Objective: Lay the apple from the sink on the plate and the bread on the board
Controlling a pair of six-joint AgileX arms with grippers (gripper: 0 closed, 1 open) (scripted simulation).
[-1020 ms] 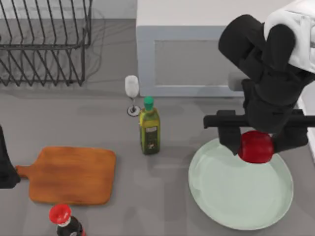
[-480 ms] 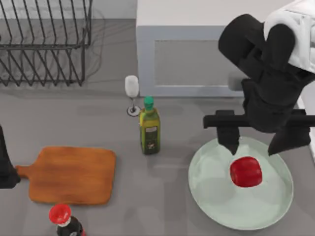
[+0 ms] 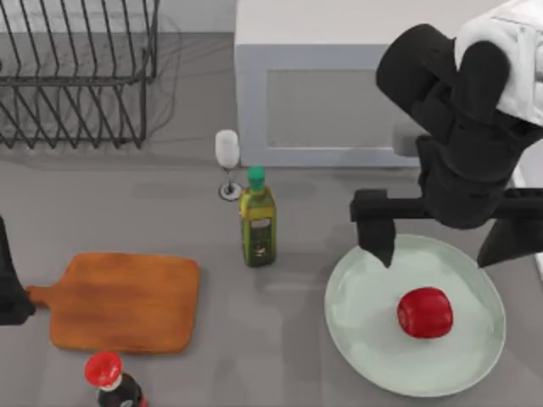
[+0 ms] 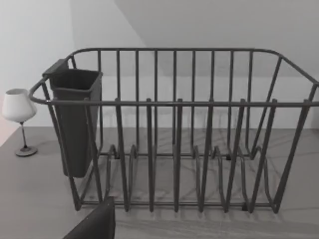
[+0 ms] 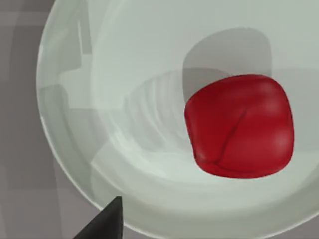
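- Looking down on a grey counter [image 3: 297,339], I see a pale box-like unit [image 3: 339,102] at its back edge and a dark wire dish rack [image 3: 76,76] at the back left.
- A small wine glass [image 3: 226,161] stands just in front of that unit, with a green-capped oil bottle [image 3: 257,219] upright just beside it, nearer the middle.
- The board [image 3: 123,301] lies bare on the left side of the counter, handle pointing left; a red-capped dark bottle [image 3: 106,377] stands at its front edge.
- The plate [image 3: 365,339] sits on the right side, and the apple [image 3: 424,311] rests on it, a little right of centre; my right wrist view shows the apple [image 5: 239,124] lying free on the plate [image 5: 75,99].
- My right gripper [image 3: 445,246] hangs above the back rim of the plate, fingers spread wide apart and pointing down, holding nothing; both fingertips are clear of the apple.
- My left arm is parked at the far left edge of the counter beside the board's handle; its wrist view faces the dish rack [image 4: 174,129], its cutlery cup [image 4: 75,119] and the wine glass [image 4: 19,112]. I cannot tell how its gripper stands.
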